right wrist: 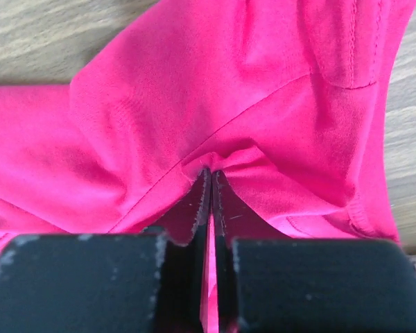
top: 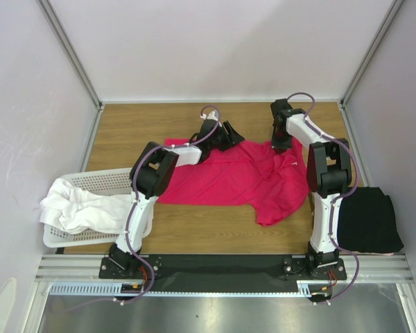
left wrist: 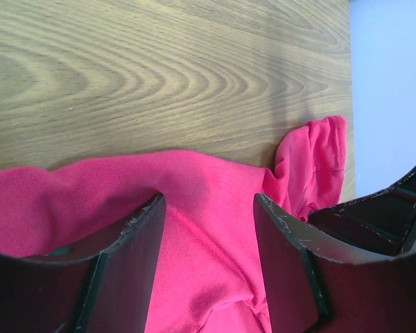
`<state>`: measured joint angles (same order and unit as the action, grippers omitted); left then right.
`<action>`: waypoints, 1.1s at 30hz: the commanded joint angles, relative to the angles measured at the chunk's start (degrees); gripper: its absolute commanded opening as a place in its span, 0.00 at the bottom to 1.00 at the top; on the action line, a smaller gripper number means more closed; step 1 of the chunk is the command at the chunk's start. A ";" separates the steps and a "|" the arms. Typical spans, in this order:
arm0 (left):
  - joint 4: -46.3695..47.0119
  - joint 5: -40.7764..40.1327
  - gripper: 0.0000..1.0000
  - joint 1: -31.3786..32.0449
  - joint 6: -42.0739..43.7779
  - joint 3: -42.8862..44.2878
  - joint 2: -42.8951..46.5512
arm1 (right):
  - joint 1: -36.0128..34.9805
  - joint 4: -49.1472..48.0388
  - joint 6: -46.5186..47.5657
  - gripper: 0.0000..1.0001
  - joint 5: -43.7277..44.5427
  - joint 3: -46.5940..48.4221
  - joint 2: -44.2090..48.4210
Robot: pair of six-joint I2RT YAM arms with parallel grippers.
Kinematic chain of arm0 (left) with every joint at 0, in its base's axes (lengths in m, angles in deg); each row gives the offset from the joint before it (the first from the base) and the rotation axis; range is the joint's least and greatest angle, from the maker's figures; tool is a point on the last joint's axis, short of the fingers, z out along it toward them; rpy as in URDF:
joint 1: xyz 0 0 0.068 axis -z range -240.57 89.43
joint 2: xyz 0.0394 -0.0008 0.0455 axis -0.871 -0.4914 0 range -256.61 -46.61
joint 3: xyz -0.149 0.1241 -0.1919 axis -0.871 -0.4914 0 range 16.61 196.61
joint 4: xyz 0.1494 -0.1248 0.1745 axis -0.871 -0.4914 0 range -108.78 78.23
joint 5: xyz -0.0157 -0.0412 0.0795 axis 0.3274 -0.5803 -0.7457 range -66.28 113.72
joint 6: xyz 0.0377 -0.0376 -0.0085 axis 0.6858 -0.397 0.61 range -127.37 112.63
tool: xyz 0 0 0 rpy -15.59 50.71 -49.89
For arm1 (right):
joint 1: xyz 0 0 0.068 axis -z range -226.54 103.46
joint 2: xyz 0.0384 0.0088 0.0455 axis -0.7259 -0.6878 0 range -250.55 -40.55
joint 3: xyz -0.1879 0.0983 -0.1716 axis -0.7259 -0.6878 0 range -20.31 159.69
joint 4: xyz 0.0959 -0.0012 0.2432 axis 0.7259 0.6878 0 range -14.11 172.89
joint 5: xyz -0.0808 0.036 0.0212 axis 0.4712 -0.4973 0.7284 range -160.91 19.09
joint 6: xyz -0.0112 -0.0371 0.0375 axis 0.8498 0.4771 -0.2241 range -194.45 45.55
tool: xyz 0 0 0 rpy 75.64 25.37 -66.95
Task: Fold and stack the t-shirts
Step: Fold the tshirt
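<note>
1. At the far left, the white t-shirts lie in a heap in the basket and partly hang over its rim. I think they are for a later step, so they should not be disturbed.
2. The left gripper stands open at the middle of the far edge of the crimson t-shirt. One finger is on each side of a raised ridge of cloth, and nothing is pinched. To do this well, I would lower it until both pads are around the ridge and only then close. The bite should be deep enough that the soft fabric cannot slip out.
3. The crimson t-shirt lies spread but wrinkled in the middle of the table, between the two arms. One flap reaches toward the near side.
4. The right gripper is closed tight on a small fold of the crimson cloth, close to a seam. I believe both arms should lift together and at the same height. A pull from this side alone would drag and twist the shirt.
5. At the right, the black t-shirt lies flat beside the base of the right arm, well apart from the crimson one. It seems to be the place for the stack.
</note>
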<state>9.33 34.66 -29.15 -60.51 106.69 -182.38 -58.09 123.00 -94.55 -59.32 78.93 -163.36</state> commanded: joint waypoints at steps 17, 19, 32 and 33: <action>-1.06 -0.92 0.61 -0.48 -0.47 -0.87 -1.52 | 0.39 5.53 -7.14 0.00 3.61 -18.19 19.61; -1.15 -0.92 0.61 -0.48 -0.47 -0.96 -1.43 | 0.65 5.53 -8.55 0.00 3.79 -20.65 21.11; -0.89 -0.83 0.61 -0.48 -0.29 -1.31 -1.26 | 4.08 7.82 -10.32 0.60 4.50 -23.24 26.47; -0.89 -0.92 0.61 -0.48 -0.29 -1.31 -1.17 | 4.17 7.56 -9.79 0.61 3.97 -21.30 26.39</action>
<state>9.83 34.59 -29.15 -60.95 106.43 -182.38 -54.47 130.57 -104.54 -55.51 52.85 -140.58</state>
